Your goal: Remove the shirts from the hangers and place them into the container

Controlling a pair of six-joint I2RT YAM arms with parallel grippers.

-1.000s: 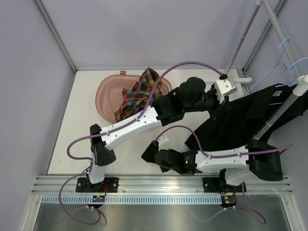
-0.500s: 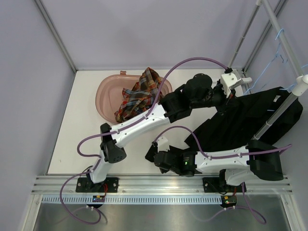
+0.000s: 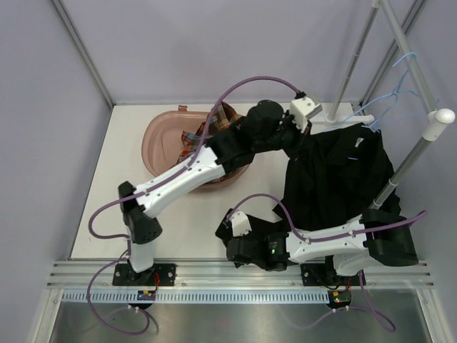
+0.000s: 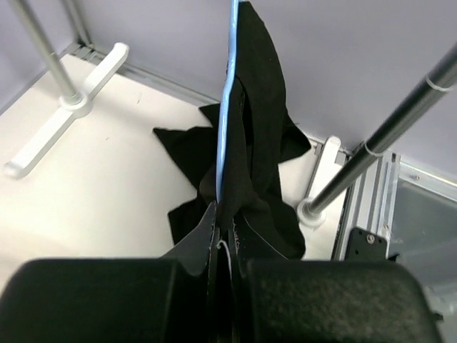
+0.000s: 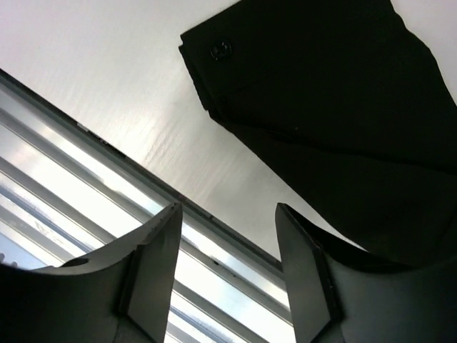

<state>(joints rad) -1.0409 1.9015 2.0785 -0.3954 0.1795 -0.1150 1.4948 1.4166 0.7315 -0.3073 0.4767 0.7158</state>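
A black shirt (image 3: 335,171) hangs and drapes at the right of the table, and a light-blue hanger (image 4: 227,107) runs down through it. My left gripper (image 3: 300,139) is shut on the shirt's upper edge, with the hanger wire going into the jaws (image 4: 225,232). The plaid shirt (image 3: 223,114) lies in the pinkish container (image 3: 161,136), mostly hidden behind my left arm. More light-blue hangers (image 3: 394,89) hang on the rack at the upper right. My right gripper (image 3: 227,221) is open and empty above the table's front edge (image 5: 228,243), with a buttoned black cuff (image 5: 321,107) just beyond it.
White rack poles (image 3: 410,153) rise at the right, with a second upright (image 3: 350,68) behind. A rack foot (image 4: 71,107) and a pole base (image 4: 314,207) stand on the table. Aluminium rails (image 3: 235,275) run along the front edge. Purple cables loop over both arms.
My left gripper has swung left and back toward the container, dragging the black shirt and its hanger along. The right gripper, shut before, now stands open.
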